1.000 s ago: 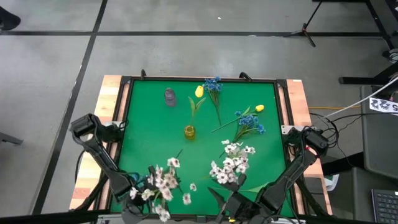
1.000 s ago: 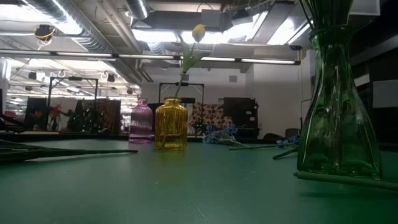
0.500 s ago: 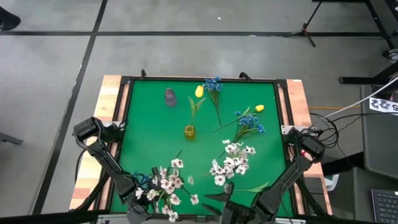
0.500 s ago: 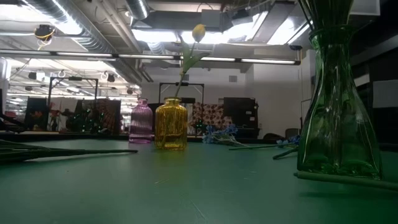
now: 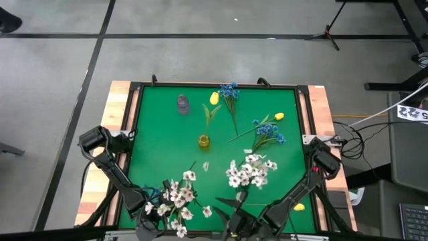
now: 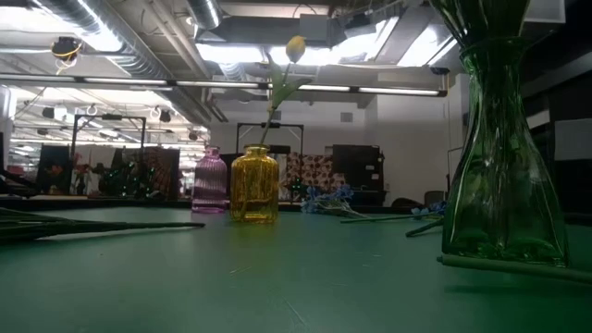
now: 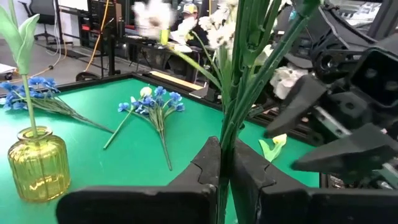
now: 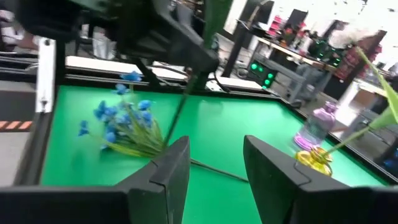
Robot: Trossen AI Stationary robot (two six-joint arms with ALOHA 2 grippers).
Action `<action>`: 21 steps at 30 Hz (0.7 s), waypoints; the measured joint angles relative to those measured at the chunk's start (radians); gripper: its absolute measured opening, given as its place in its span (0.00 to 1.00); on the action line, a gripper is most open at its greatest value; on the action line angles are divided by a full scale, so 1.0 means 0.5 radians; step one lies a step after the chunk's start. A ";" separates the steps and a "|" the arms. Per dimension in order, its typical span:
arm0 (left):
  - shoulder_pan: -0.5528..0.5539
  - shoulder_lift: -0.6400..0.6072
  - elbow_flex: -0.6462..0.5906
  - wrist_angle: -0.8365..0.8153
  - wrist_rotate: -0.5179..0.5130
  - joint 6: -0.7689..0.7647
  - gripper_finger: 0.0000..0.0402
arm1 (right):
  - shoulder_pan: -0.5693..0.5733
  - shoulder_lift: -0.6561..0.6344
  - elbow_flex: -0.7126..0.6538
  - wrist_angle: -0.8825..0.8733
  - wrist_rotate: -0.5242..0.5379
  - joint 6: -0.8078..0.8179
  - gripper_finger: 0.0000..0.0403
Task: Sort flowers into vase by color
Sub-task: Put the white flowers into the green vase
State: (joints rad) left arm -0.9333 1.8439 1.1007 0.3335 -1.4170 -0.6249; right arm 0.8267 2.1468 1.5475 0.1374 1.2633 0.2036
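My left gripper (image 7: 225, 152) is shut on a bunch of white blossoms (image 5: 177, 199) near the table's near edge, left of the middle. My right gripper (image 8: 214, 155) is open and holds nothing; it hangs by the near edge (image 5: 235, 217), just right of that bunch. A second white bunch (image 5: 249, 171) shows beyond it. A green glass vase (image 6: 504, 176) with green stems in its neck stands close in the low view. A yellow vase (image 5: 204, 142) holds one yellow tulip (image 6: 294, 46). Blue sprigs (image 5: 229, 91) (image 5: 268, 132) and a yellow tulip (image 5: 279, 116) lie on the mat. My left gripper pinches several green stems (image 7: 233, 124) of the white bunch between its two fingers. The fingers lie across the stems. The stems rise upright out of the fingers, with the blossoms (image 7: 217, 25) above. The gripper hides the stems' lower ends.
An empty purple vase (image 5: 182, 104) stands toward the far left of the green mat (image 5: 160, 140). A small yellow thing (image 5: 299, 207) lies by the near right corner. Thin dark stems (image 6: 92, 225) lie flat at the low view's left. A raised black frame (image 5: 134, 127) rims the mat.
My right arm has swung toward the table's left along the near edge, and its gripper now sits closer to the left gripper. The second white bunch has shifted a little toward the far edge. The bunch held by the left gripper has moved slightly to the right.
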 joint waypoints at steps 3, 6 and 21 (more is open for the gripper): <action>0.000 -0.001 0.000 -0.001 0.001 0.000 0.02 | -0.036 -0.001 0.000 -0.024 -0.017 0.065 0.38; -0.001 -0.001 0.000 -0.007 0.000 0.000 0.02 | -0.035 -0.001 0.000 0.051 -0.122 0.060 0.38; 0.000 -0.002 0.000 -0.008 0.007 -0.056 0.03 | 0.036 -0.002 0.712 0.227 0.056 -1.362 0.38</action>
State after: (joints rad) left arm -0.9333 1.8431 1.1007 0.3294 -1.4136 -0.6528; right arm 0.8447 2.1456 1.9033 0.2507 1.2911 -0.4774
